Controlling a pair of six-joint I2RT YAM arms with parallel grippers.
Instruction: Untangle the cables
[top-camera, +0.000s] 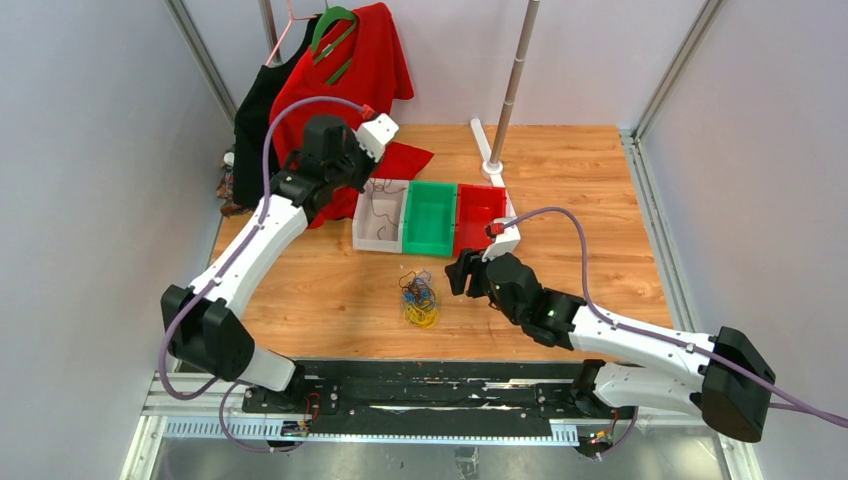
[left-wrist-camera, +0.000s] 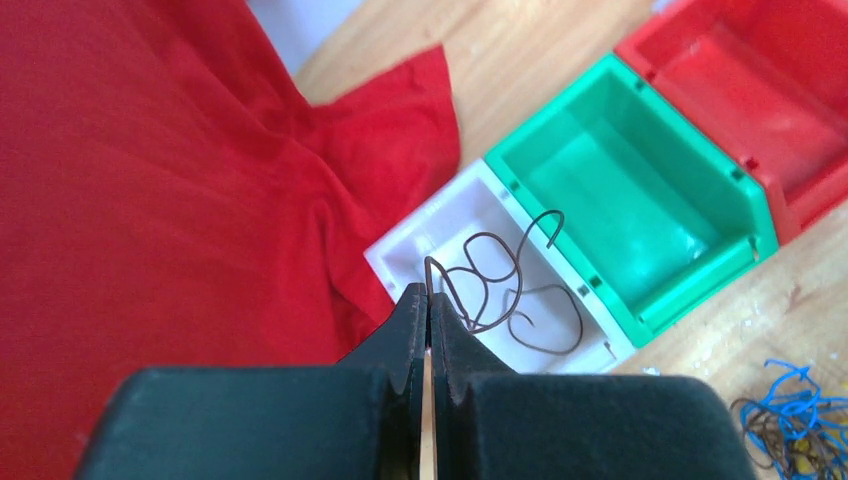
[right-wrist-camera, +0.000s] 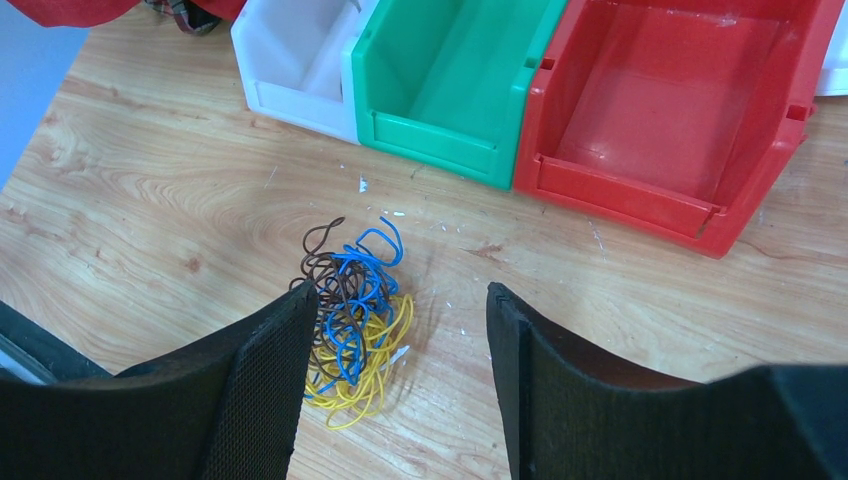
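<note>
A tangle of yellow, blue and brown cables (top-camera: 420, 298) lies on the wooden table in front of the bins. It shows in the right wrist view (right-wrist-camera: 352, 320) and at the left wrist view's lower right corner (left-wrist-camera: 790, 420). My left gripper (left-wrist-camera: 429, 300) is shut on one end of a single brown cable (left-wrist-camera: 500, 290), whose loops hang into the white bin (left-wrist-camera: 378, 258). In the top view it (top-camera: 368, 168) is over the white bin (top-camera: 360, 238). My right gripper (right-wrist-camera: 402, 292) is open and empty, just right of the tangle and above the table (top-camera: 462, 272).
A green bin (top-camera: 430, 215) and a red bin (top-camera: 478, 215) stand in a row right of the white one. A red cloth (left-wrist-camera: 150, 180) lies left of the bins, with hanging clothes (top-camera: 350, 70) behind. A pole on a white base (top-camera: 512, 80) stands at the back.
</note>
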